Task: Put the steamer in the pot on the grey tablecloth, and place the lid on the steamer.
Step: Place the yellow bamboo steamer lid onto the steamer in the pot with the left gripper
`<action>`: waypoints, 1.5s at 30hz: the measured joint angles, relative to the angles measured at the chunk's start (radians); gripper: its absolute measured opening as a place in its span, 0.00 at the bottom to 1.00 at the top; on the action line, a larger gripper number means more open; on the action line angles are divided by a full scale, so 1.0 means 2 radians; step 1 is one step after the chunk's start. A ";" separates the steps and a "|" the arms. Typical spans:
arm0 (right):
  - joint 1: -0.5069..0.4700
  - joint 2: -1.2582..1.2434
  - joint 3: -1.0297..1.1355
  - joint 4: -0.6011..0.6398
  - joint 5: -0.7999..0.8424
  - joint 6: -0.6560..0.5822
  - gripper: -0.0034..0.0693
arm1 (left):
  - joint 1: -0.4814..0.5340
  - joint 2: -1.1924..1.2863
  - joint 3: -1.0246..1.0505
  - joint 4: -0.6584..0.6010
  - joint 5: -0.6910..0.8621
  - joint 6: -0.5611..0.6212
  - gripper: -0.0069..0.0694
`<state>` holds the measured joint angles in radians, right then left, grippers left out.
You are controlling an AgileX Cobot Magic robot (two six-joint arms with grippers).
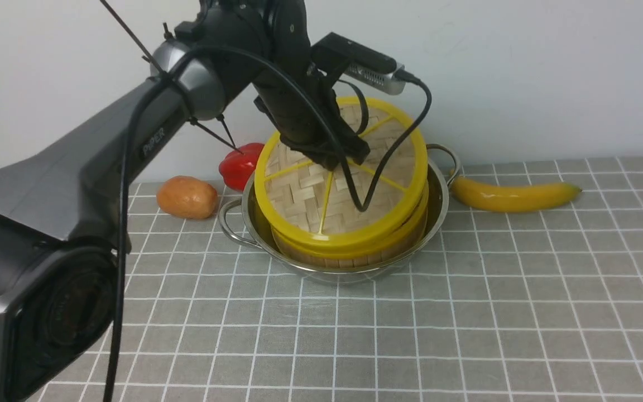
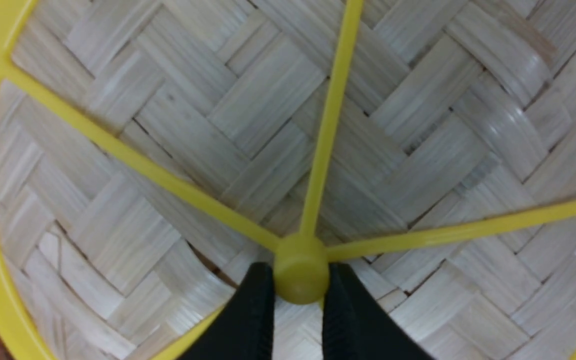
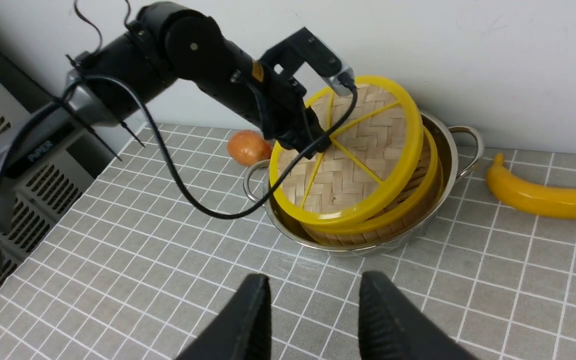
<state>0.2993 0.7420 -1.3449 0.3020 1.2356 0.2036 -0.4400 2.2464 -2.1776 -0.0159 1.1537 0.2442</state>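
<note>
In the centre of the front view the pot stands on the grey tablecloth, with the steamer inside it. The lid is tilted over the steamer: its lower edge lies at the steamer's rim and its upper edge is raised. The left gripper has both fingers closed on the lid's yellow hub. At the bottom of the right wrist view the right gripper has its fingers apart and holds nothing. A banana lies right of the pot, and a red pepper lies left of it
</note>
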 joint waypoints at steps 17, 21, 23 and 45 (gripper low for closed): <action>0.000 0.000 0.000 0.002 0.000 0.000 0.41 | 0.000 0.017 0.000 0.000 -0.028 0.001 0.24; 0.000 0.000 0.000 0.002 0.000 0.000 0.41 | 0.000 0.018 0.000 0.000 -0.030 0.001 0.24; 0.000 0.000 0.000 0.002 0.000 0.000 0.41 | 0.000 0.020 0.000 0.000 -0.032 0.001 0.24; 0.000 0.000 0.000 0.003 0.000 0.000 0.41 | 0.000 0.046 -0.029 0.000 -0.021 0.001 0.24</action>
<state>0.2993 0.7420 -1.3449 0.3089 1.2356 0.2036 -0.4400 2.3393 -2.2352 -0.0159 1.1113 0.2471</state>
